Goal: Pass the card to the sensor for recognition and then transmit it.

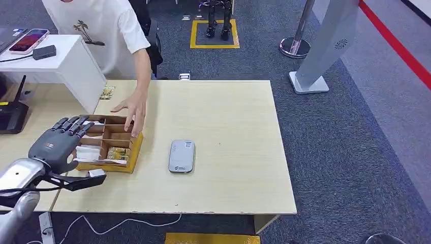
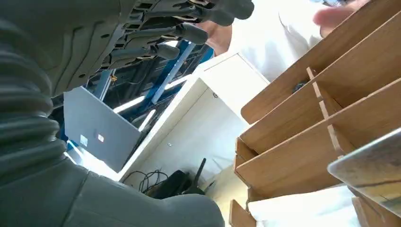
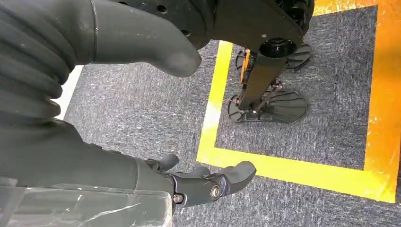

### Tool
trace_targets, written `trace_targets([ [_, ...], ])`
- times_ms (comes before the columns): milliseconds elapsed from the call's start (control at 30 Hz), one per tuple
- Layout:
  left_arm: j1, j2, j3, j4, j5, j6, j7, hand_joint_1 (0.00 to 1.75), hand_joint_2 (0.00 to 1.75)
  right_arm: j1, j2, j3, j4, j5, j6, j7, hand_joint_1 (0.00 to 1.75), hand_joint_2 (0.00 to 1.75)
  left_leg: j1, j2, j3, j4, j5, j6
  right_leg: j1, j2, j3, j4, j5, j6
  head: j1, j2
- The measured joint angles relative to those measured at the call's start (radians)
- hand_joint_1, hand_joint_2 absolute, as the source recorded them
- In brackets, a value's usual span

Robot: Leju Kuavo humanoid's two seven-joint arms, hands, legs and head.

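Left hand (image 1: 57, 142) is hovering with fingers spread, gripping nothing, over the near-left corner of the wooden divided box (image 1: 133, 152). A card (image 1: 118, 153) is lying in a compartment just beside its fingertips; the grey sensor (image 1: 182, 155) is lying farther right. A person's hand (image 1: 131, 111) is touching the box's far side. Right hand (image 3: 142, 71) is hanging above carpet, fingers open, holding nothing.

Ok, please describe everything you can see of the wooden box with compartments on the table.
The wooden box is a shallow open tray of light brown wood, split by thin dividers into several compartments. It lies flat near the table's left edge, left of the grey sensor. White material and a patterned card sit in its near compartments. A person's hand touches its far right side; the robot's left hand hovers at its left end.
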Motion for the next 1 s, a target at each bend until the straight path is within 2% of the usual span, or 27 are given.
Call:
trace_targets([
  [500,0.0,0.005,-0.011,0.0,0.002,0.006,0.001,0.0,1.75,0.0,0.0,0.002,0.0,0.0,0.0,0.002,0.0,1.75,0.0,0.0,0.0,0.0,0.0,0.0,0.0,0.0,0.0,0.0,0.0,0.0,0.0,0.0],
  [1000,-0.016,-0.034,-0.039,0.0,0.002,0.019,0.017,0.0,1.75,-0.004,0.0,0.014,0.0,0.003,0.0,0.008,0.0,1.75,0.0,-0.001,0.0,0.0,0.0,0.0,0.0,-0.001,0.0,0.0,0.0,0.0,0.0,0.0],
])
